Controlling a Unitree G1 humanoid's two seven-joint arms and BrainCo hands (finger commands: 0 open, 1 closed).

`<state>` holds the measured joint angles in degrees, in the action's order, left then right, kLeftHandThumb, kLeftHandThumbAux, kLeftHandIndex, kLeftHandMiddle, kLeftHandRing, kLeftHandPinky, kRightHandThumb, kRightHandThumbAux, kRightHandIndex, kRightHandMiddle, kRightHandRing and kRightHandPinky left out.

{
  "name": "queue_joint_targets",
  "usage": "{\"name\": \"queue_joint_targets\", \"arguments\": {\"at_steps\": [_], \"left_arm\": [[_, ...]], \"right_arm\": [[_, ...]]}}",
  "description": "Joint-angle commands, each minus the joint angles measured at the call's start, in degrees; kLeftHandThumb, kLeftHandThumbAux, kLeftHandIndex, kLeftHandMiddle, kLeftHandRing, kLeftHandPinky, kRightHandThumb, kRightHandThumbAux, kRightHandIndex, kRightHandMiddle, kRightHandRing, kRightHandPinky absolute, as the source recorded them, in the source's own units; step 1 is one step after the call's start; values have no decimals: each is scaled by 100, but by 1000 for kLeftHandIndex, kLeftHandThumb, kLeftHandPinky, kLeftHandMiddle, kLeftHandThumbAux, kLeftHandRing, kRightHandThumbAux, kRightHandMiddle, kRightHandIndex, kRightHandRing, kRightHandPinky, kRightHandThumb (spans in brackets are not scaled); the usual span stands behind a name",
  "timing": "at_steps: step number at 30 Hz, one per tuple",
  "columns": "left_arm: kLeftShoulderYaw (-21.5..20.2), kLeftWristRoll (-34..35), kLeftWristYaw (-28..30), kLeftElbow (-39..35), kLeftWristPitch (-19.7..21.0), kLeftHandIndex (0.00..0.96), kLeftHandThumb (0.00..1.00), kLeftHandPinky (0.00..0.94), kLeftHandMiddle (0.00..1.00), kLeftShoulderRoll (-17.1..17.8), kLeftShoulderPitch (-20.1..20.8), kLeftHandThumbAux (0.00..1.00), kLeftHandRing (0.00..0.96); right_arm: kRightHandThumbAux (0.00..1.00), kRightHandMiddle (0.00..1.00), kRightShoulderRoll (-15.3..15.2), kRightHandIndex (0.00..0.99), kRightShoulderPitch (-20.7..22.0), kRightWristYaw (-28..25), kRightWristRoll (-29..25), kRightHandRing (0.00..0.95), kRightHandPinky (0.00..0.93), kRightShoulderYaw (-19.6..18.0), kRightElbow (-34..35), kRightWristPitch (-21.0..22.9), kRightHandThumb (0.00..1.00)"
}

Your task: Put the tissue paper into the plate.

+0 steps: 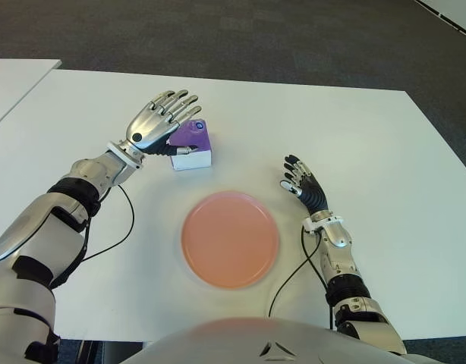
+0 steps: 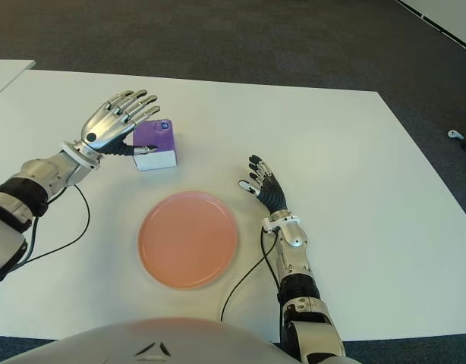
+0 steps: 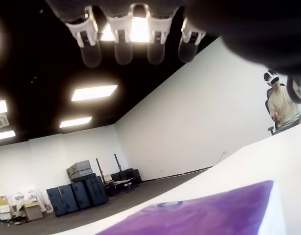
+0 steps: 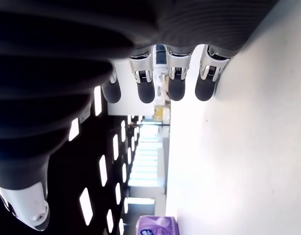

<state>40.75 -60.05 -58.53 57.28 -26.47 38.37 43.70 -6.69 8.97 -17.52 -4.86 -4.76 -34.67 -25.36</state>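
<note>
Pink plate [image 1: 230,239] is sitting near on the counter [image 1: 354,129], waiting, while the left hand [image 1: 159,117] is hovering fingers-spread over the tissue pack [image 1: 192,144] beyond it, lining up a grab; right hand [image 1: 301,182] is idling open beside the plate.

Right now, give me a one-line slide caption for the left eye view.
Left hand open above the purple tissue pack, pink plate empty, right hand idle beside it.
</note>
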Motion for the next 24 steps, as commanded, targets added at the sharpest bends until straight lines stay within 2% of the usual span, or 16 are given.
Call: {"name": "queue_joint_targets", "arguments": {"at_steps": [1, 3, 5, 9, 16, 24], "left_arm": [[-41, 43, 0, 214, -26, 0, 208, 0, 0, -63, -132, 121, 0], [-63, 115, 175, 312, -81, 0, 218, 0, 0, -93, -143, 114, 0], [-65, 165, 303, 381, -133, 0, 228, 0, 0, -108, -143, 110, 0], [-68, 203, 432, 455, -188, 0, 243, 0, 0, -127, -139, 107, 0], [-55, 300, 1117, 762, -231, 0, 255, 0, 0, -251, -126, 99, 0], [1, 280, 1823, 1136, 13, 0, 246, 0, 0, -451, -14, 76, 0]], "right_arm": [[638, 0, 100, 0, -657, 91, -24, 0, 0, 33, -359, 749, 0], [645, 0, 64, 0, -379, 23, -23, 0, 0, -27, -992, 514, 0], [648, 0, 65, 0, -353, -5, -22, 0, 0, -28, -1048, 447, 0], [649, 0, 83, 0, -467, 3, -16, 0, 0, -1, -790, 484, 0], [650, 0, 54, 0, -579, 73, -27, 0, 0, -12, -510, 730, 0], [667, 0, 83, 0, -606, 81, -119, 0, 0, -73, -439, 836, 0]]}}
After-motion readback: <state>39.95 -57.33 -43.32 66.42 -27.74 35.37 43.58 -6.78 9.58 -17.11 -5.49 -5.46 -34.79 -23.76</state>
